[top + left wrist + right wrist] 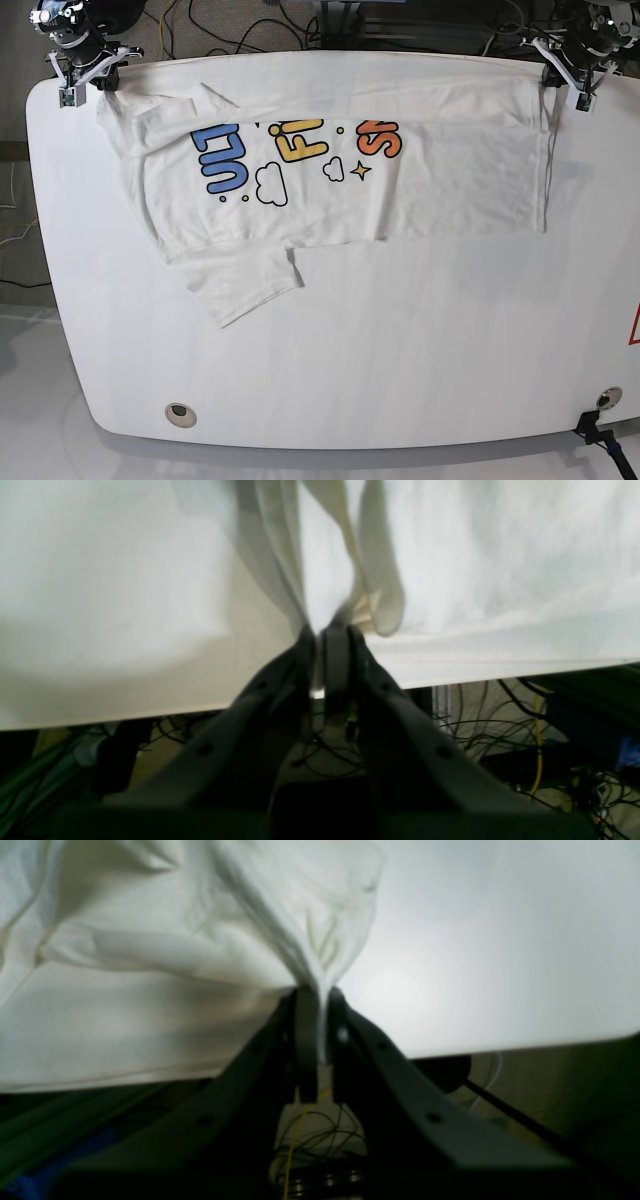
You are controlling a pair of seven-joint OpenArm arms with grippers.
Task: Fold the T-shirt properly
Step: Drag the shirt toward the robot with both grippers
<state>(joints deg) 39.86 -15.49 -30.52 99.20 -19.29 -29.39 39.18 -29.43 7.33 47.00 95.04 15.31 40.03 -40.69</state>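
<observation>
The white T-shirt (330, 190) lies wrinkled across the far half of the white table (350, 350), print up, showing blue, yellow and orange letters, clouds and a star. One sleeve (245, 285) points toward the front. My left gripper (552, 72) is at the far right corner, shut on a bunched edge of the T-shirt (500, 580); its tip in the left wrist view (327, 630) pinches the cloth. My right gripper (100, 78) is at the far left corner, shut on the T-shirt (150, 965); its tip in the right wrist view (320, 990) pinches a fold.
Both grippers sit at the table's far edge (320, 52). Cables (500, 720) lie on the floor behind it. A round grommet (180, 412) is at the front left and a small black fitting (600, 425) at the front right.
</observation>
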